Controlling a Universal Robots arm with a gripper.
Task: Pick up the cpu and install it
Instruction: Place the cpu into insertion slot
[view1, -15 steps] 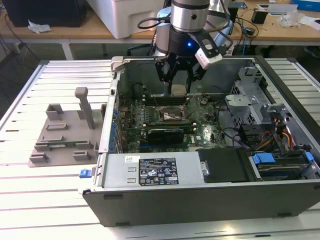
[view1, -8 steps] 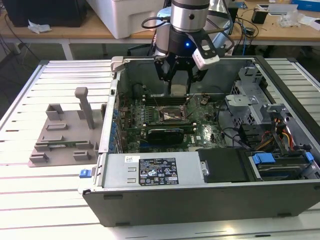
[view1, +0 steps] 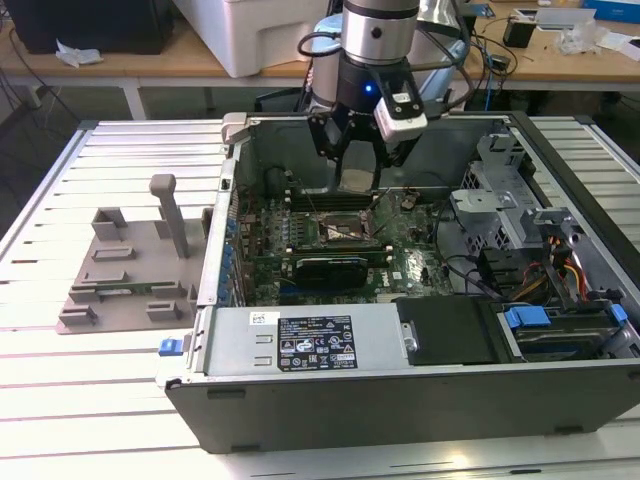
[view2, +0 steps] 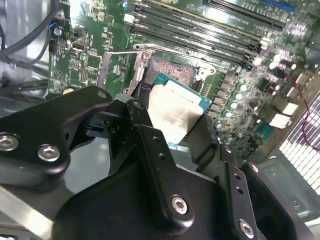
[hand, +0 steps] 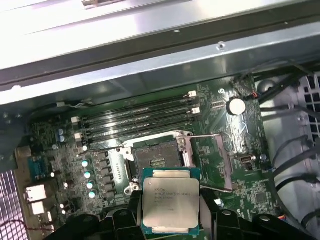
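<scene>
Reaching straight down into the open computer case (view1: 400, 385), the arm (view1: 378, 40) carries its gripper (view1: 358, 176) low over the motherboard (hand: 240, 175). The jaws are clamped on the cpu (hand: 171, 201) by two opposite edges (metal plate towards the first wrist view), which hangs above the open socket (hand: 157, 159), not yet seated.

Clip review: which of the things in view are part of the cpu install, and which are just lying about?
In the job: cpu, held in the gripper; open socket on the motherboard.
Lying about: grey fixture tray; expansion card; memory slots; power supply.
</scene>
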